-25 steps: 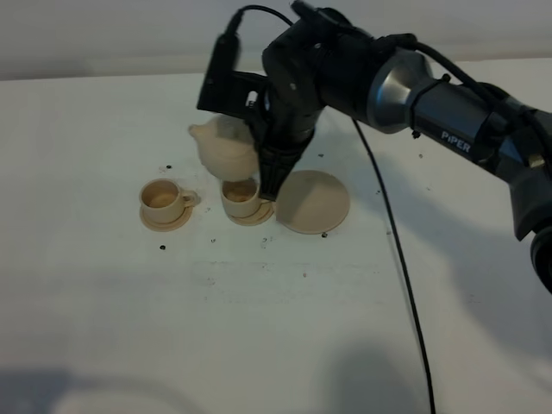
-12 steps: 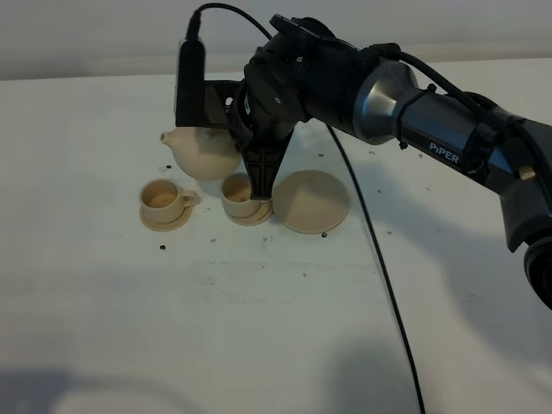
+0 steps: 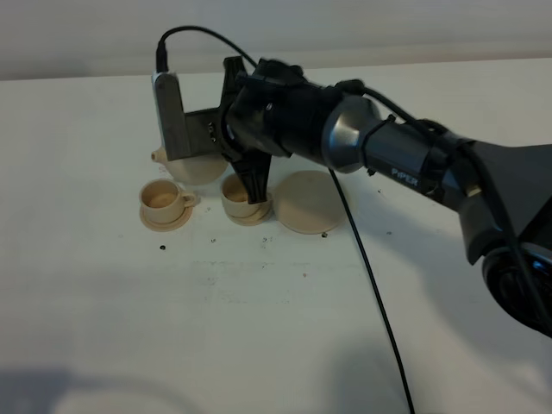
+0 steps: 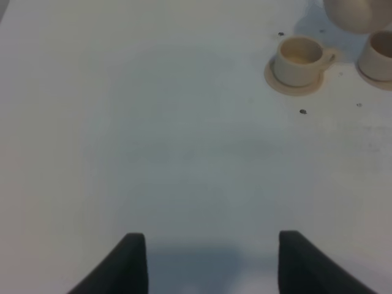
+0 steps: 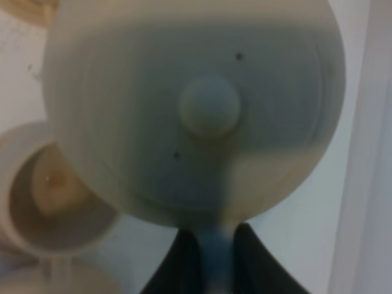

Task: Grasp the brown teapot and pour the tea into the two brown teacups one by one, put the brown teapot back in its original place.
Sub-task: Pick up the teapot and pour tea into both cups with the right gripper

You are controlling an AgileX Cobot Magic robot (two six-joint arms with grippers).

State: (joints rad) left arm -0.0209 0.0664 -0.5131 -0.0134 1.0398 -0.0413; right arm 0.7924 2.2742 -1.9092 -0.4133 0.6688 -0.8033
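My right gripper (image 5: 211, 248) is closed on the handle of the teapot (image 3: 197, 166) and holds it just behind the two cups (image 3: 164, 198), near the wide saucer (image 3: 312, 203). Its long axis, handle to spout, lies across the table, and the spout points to my left. My left gripper (image 4: 211, 263) stands open, well apart.

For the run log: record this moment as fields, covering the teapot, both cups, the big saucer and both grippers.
teapot: off the big saucer, held by its handle behind the cups, spout pointing left in the exterior view
right gripper: shut on the teapot handle
left gripper: open, empty, over bare table
left cup: upright, in front of the teapot
right cup: upright, next to the right gripper's fingers
big saucer: bare, right of the right cup
pouring: no stream visible
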